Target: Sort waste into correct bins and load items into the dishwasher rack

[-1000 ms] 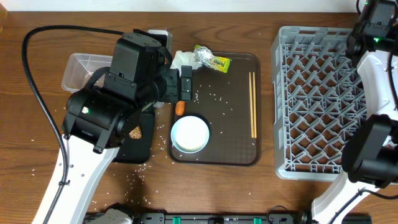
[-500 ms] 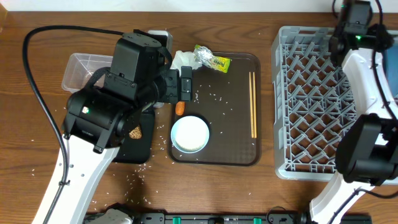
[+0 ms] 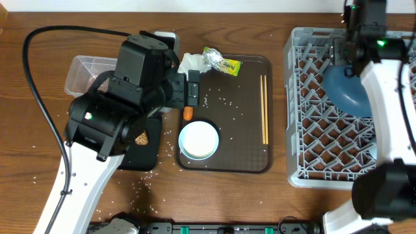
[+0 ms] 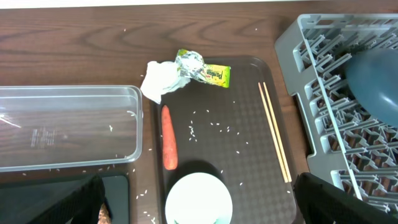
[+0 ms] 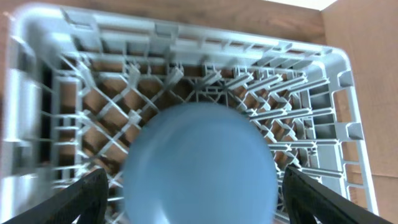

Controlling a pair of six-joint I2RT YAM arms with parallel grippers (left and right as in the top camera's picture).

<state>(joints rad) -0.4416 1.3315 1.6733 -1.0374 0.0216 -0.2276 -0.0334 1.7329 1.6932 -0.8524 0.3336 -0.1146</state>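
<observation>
The dark blue plate (image 3: 349,89) (image 5: 199,165) leans among the pegs of the grey dishwasher rack (image 3: 312,140). My right gripper (image 3: 342,53) (image 5: 199,202) hovers over it, open, its fingers clear of the plate's rim on both sides. My left gripper (image 3: 194,88) (image 4: 199,208) is open above the left edge of the tray, beyond the white bowl (image 3: 199,139) (image 4: 199,200). On the brown tray (image 3: 242,140) lie an orange carrot (image 4: 168,137), white tissue (image 4: 160,79), a yellow-green wrapper (image 4: 204,68), chopsticks (image 4: 275,132) and rice grains (image 4: 214,126).
A clear tub (image 3: 86,71) (image 4: 62,127) sits left of the brown tray. A black tray (image 3: 148,148) below it holds a brown lump (image 3: 140,138). My left arm covers much of both. Rice grains are scattered on the wooden table (image 3: 39,117).
My right gripper has swung left over the rack and opened, letting go of the blue plate, which now shows among the pegs. The left arm has not moved.
</observation>
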